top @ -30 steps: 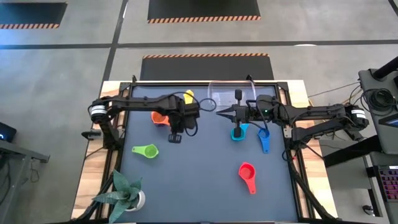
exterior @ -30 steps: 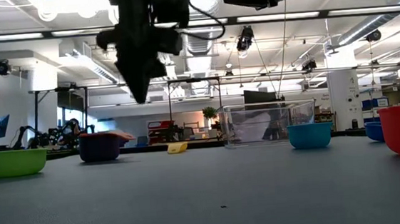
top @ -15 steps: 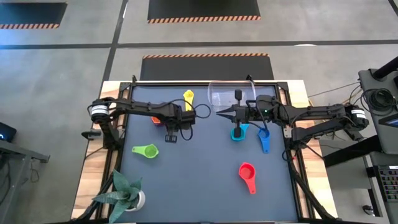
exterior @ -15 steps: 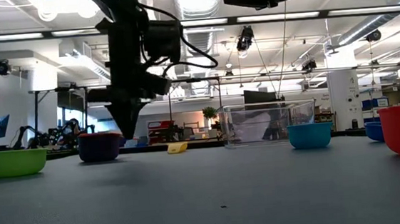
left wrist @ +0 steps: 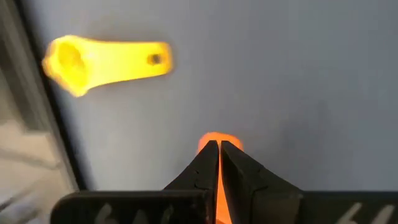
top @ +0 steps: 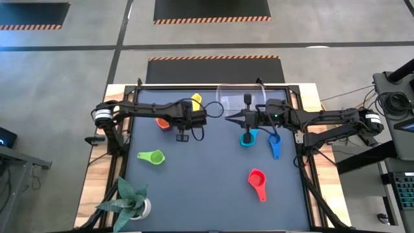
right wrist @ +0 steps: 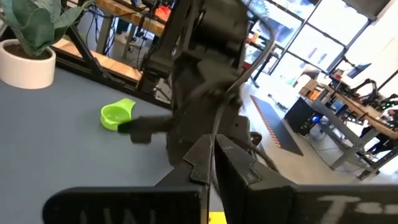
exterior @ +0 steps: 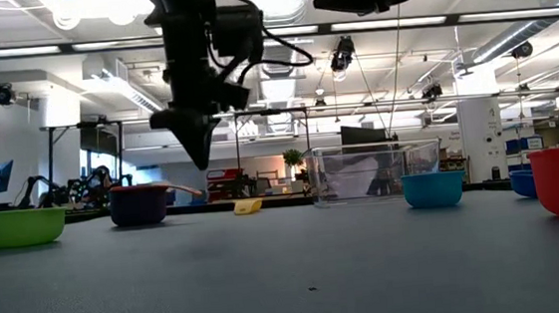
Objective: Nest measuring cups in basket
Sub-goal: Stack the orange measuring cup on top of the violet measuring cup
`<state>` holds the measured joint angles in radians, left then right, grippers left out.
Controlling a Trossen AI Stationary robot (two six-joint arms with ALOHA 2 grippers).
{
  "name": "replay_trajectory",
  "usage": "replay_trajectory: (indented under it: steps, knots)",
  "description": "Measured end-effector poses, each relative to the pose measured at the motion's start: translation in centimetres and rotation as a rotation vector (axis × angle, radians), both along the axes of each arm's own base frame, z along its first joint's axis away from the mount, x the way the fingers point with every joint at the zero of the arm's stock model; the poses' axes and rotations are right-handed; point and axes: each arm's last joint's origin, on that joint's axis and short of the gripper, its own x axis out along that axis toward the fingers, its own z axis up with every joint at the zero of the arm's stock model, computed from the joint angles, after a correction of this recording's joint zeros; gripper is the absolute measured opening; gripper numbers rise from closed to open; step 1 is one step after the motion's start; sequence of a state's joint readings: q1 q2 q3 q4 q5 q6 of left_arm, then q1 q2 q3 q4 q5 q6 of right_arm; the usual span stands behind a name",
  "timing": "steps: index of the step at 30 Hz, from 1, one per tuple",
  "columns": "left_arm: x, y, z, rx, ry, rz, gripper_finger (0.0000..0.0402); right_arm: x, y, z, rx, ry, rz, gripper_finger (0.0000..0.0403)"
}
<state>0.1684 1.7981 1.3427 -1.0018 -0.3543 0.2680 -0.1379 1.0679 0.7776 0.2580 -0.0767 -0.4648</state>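
The orange cup (top: 163, 121) stands on the table's far left part. In the low view it seems to sit inside a dark purple cup (exterior: 140, 205), its handle (exterior: 188, 191) sticking out to the right. My left gripper (exterior: 198, 159) hangs shut above that handle (left wrist: 214, 140), pointing down and clear of it. The yellow cup (top: 196, 100) lies just beyond. The clear basket (top: 240, 98) rests on the far middle. My right gripper (top: 228, 117) hovers shut and empty by the basket's near side, pointing left. Cyan (top: 247, 138), blue (top: 275, 145), red (top: 257, 181) and green (top: 152, 156) cups sit apart.
A potted plant (top: 129, 200) stands at the near left corner. The table's raised frame (top: 299, 129) runs along the edges. Open grey table lies between the green and red cups. Cables hang from my left wrist (top: 183, 136).
My left gripper dropped beside the orange cup and toward the table's left, then rose and came back right, ending a little nearer the table's far side than it began. It stayed shut. The cup stays on the table.
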Motion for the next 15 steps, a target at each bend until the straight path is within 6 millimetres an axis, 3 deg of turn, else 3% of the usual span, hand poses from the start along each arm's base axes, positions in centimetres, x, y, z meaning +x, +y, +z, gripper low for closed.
replay_trajectory:
  steps: [6,15]
  knots:
    - [-1.1,1.0,2.3,-0.042,-0.04,-0.036,0.0,-0.1,0.0,-0.7,0.01,0.074,0.0,0.0009]
    - [-6.6,5.5,5.7,0.034,-0.334,0.169,0.0,1.2,-0.7,-1.7,0.087,0.105,-0.109,0.0009]
